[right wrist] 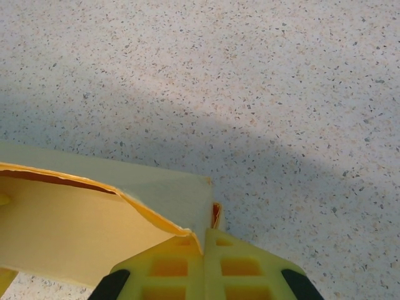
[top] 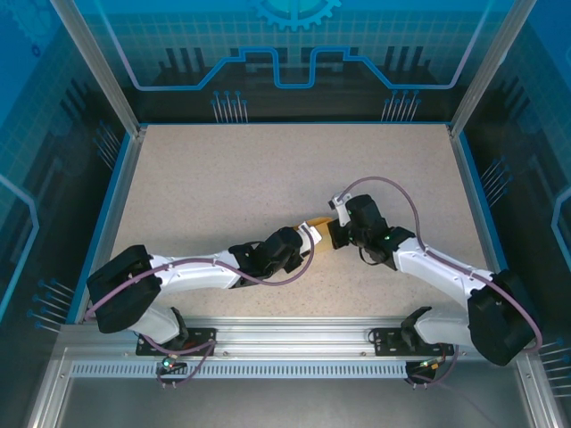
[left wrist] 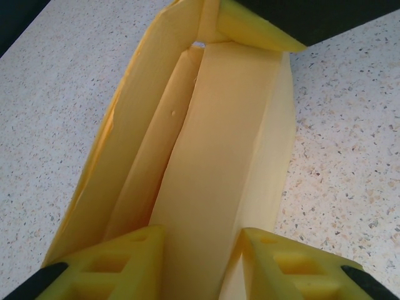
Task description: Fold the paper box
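Note:
The paper box (top: 318, 227) is a pale yellow card piece held above the table centre between both grippers. In the left wrist view its long panels (left wrist: 212, 144) are partly folded up into a trough, running from my left gripper (left wrist: 203, 262) to the other gripper's yellow fingers (left wrist: 253, 28). My left gripper (top: 307, 239) has a finger on each side of the box's near end and is shut on it. My right gripper (right wrist: 205, 240) has its fingers pressed together, pinching a corner of the card (right wrist: 94, 219). In the top view the right gripper (top: 335, 230) meets the box from the right.
The speckled beige table (top: 268, 169) lies open around the grippers. Blue walls with metal posts (top: 125, 107) enclose it on three sides. A metal rail (top: 285, 343) with both arm bases runs along the near edge.

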Tool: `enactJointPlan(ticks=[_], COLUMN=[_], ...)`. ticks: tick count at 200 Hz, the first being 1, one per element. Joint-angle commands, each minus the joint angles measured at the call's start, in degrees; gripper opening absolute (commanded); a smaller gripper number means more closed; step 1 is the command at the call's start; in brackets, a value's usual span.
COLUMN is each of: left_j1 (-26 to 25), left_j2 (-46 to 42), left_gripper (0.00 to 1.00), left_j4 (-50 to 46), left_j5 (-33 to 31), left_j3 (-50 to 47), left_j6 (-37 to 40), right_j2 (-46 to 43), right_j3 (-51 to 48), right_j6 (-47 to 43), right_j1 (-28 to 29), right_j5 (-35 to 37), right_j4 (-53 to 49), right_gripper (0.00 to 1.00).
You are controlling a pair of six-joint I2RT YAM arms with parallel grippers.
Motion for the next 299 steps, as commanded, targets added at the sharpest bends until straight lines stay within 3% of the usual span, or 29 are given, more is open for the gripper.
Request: enactJointPlan(ticks=[1, 108, 262, 299], left_j1=[0.5, 0.5, 0.6, 0.6], left_j2=[0.3, 1.8, 1.2, 0.4], left_gripper=[0.36, 0.36, 0.36, 0.42], left_j4=[-1.0, -0.9, -1.5, -1.7], left_j5=[-0.3, 0.2, -0.5, 0.0], left_j3=[0.9, 1.3, 1.8, 2.1], left_j6=[-1.2, -1.0, -2.0, -2.1], right_j2=[-0.3, -0.3, -0.5, -1.6], right_j3=[-2.2, 3.8, -3.0, -4.5], right_j6=[1.0, 3.8, 5.4, 5.0], right_j1=[1.3, 1.3, 3.8, 4.3], right_j5=[-1.8, -3.3, 0.8, 2.3], right_j4=[-6.3, -14.2, -7.5, -6.2], right_gripper=[0.04, 0.05, 0.05, 0.04])
